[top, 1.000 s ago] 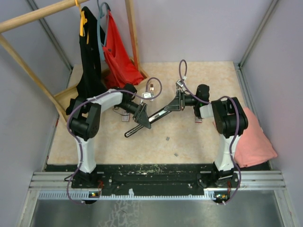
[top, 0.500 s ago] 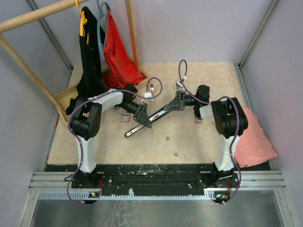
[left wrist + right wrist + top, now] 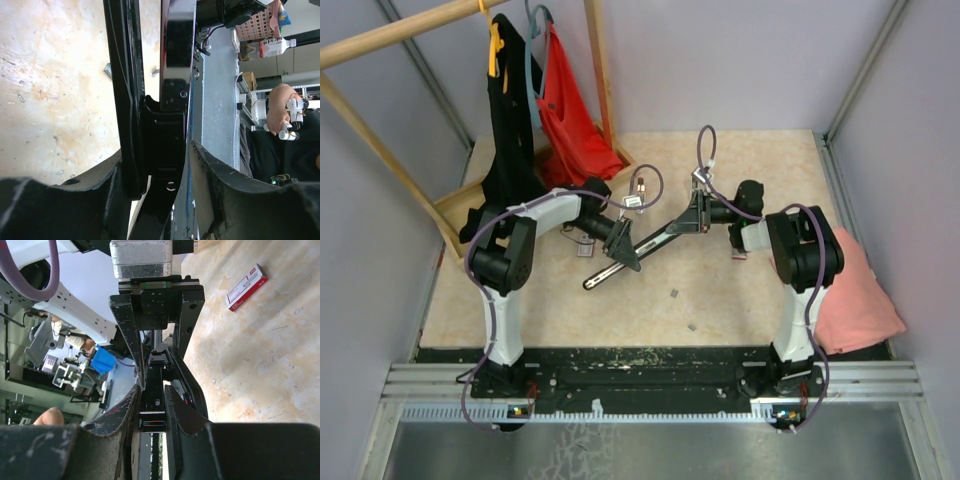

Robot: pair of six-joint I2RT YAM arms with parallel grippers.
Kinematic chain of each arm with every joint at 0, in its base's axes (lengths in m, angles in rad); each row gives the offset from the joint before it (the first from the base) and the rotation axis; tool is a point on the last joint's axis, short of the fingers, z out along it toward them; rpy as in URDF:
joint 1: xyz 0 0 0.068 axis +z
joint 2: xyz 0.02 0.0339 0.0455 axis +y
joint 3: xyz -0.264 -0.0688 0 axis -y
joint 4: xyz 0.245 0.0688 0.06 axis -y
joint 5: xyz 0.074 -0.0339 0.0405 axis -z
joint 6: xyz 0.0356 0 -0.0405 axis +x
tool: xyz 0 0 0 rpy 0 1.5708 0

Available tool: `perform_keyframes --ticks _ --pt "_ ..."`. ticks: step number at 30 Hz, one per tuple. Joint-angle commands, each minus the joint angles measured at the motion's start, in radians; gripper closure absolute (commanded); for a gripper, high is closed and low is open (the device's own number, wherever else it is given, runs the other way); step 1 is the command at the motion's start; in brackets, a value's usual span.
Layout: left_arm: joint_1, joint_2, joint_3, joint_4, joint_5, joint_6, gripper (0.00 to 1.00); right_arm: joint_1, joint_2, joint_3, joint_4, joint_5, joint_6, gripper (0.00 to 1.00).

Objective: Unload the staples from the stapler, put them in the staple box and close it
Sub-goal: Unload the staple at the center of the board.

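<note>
Above the middle of the tabletop [image 3: 740, 300], the stapler [image 3: 655, 240] is held on a slant, the left gripper [image 3: 625, 255] with narrow jaws pressed on its near stretch, the right gripper [image 3: 685, 224] farther back with jaws clamped on its far end.

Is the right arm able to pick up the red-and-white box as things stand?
Probably not: the right gripper is shut on the stapler, though the box lies uncovered on the table.
</note>
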Motion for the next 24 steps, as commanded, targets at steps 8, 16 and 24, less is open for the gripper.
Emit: perform_keyframes --ticks 8,16,24 --pt "-0.015 0.018 0.024 0.014 0.003 -0.005 0.87 0.008 -0.072 -0.006 0.050 0.014 -0.029 1.00" --pt "0.001 -0.040 0.019 0.068 -0.098 -0.049 1.00 0.003 -0.073 -0.003 0.057 0.003 -0.033 0.88" --pt "0.040 -0.096 -0.013 0.078 -0.167 -0.027 1.00 -0.050 -0.071 -0.001 0.044 0.008 -0.033 0.66"
